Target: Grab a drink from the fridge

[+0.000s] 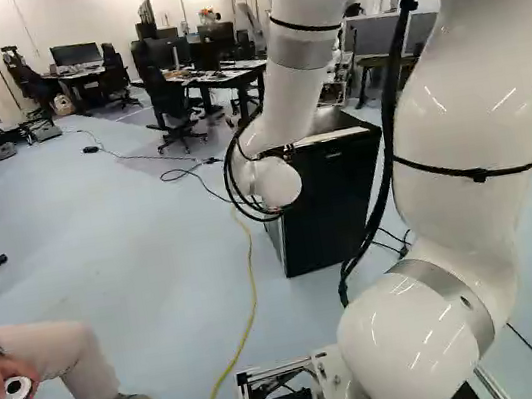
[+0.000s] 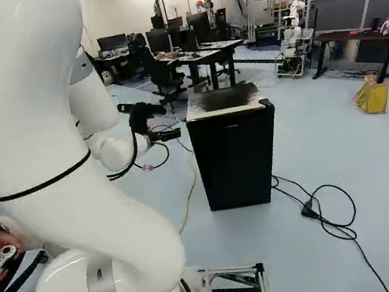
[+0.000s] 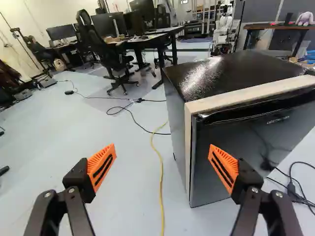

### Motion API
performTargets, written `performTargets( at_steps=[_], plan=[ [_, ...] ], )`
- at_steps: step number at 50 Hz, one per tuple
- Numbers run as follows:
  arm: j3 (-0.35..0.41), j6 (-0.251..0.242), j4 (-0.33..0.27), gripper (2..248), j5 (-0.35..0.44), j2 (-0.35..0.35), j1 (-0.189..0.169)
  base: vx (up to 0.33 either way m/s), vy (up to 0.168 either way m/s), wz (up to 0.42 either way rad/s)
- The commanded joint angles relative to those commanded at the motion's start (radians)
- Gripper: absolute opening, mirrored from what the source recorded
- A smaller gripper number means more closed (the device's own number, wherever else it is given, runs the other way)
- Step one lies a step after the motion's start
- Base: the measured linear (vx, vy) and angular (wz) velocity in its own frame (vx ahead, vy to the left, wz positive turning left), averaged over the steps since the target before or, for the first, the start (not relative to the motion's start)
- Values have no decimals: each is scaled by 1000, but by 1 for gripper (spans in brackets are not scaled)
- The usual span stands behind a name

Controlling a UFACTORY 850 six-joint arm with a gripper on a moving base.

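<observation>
Drink out of sight, presumably inside the fridge (image 3: 172, 118); can or bottle, cannot tell. Likely smooth, cold, perhaps slippery with damp: best taken round its middle, upright, with a modest squeeze in case the wall is thin. Door (image 3: 241, 157) looks closed and comes first. Stiff, glossy panel, little for pads (image 3: 101, 168) to bite on; seal may resist, and the whole fridge may slide. Best hold looks to be the free upright edge, below the front top corner nearer the gripper (image 3: 162, 151). Fingers wide apart, nothing clamped. Yellow cable (image 3: 161, 191) on floor (image 3: 128, 196) beside the fridge.
</observation>
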Motion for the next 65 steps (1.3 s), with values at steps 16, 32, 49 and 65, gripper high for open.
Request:
performTargets(
  at_steps=[16,32,49,65],
  plan=[
    [-12,0,55,247,38,-52,5,0,0,0],
    [-31,0,110,247,80,-109,9,0,0,0],
    [-68,0,168,247,126,-183,13,0,0,0],
    [-106,0,223,247,169,-253,16,0,0,0]
  ],
)
